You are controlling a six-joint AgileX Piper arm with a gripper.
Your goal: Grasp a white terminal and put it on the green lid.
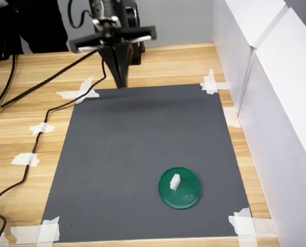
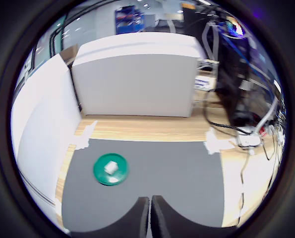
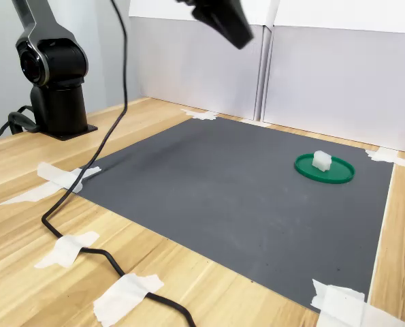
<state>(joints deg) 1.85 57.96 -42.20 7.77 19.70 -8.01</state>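
The white terminal (image 1: pixel 175 181) is seen resting on the green lid (image 1: pixel 180 188), so the closed, empty gripper (image 1: pixel 120 77) is best kept raised and clear.

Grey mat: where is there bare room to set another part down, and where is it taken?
Nearly all of the grey mat is bare, from the gripper at its far edge to the taped corners. Only the green lid, carrying the white terminal, occupies a spot near the white wall.
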